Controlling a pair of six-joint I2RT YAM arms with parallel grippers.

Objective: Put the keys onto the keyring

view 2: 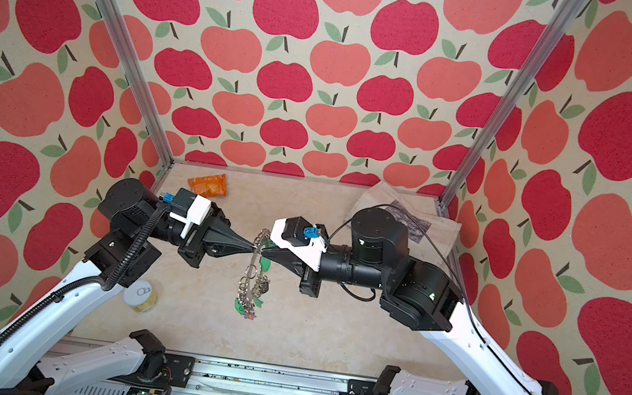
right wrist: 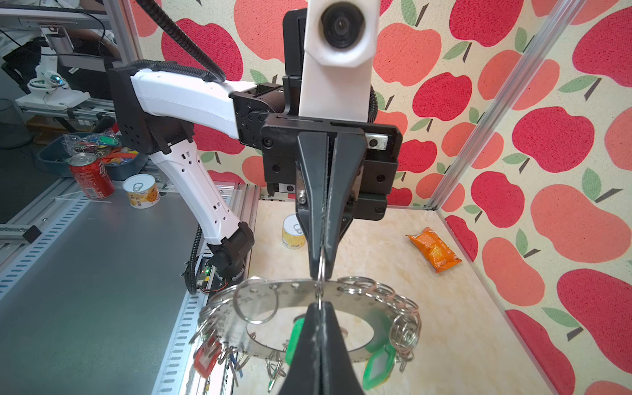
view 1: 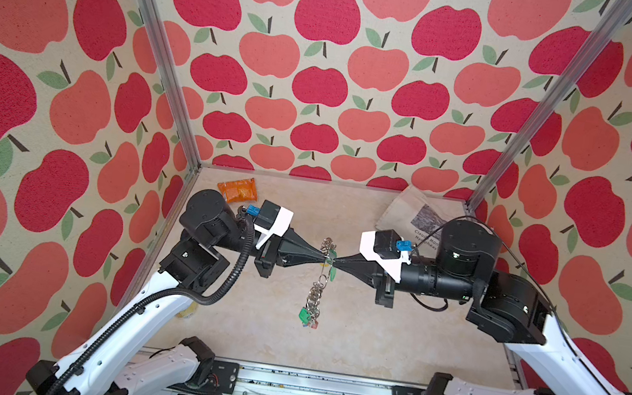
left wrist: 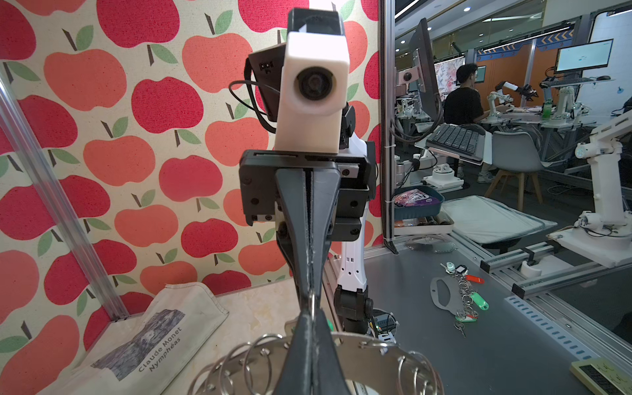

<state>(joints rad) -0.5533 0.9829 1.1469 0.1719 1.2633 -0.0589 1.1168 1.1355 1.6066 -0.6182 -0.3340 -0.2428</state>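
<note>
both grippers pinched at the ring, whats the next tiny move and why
Likely a slight opening of the right gripper to let go of the wire ring: it and the left gripper are both shut on that ring at the rim of the keyring.

Three cream fabric walls printed with red and coral apples (view 1: pixel 322 82) stand around a pale beige marble-look surface (view 1: pixel 371 332), with silver aluminium corner posts (view 1: pixel 158 50) between them. In the left wrist view, the room outside has a grey plastic chair (left wrist: pixel 516 154) and bright ceiling light strips (left wrist: pixel 513 17).
</note>
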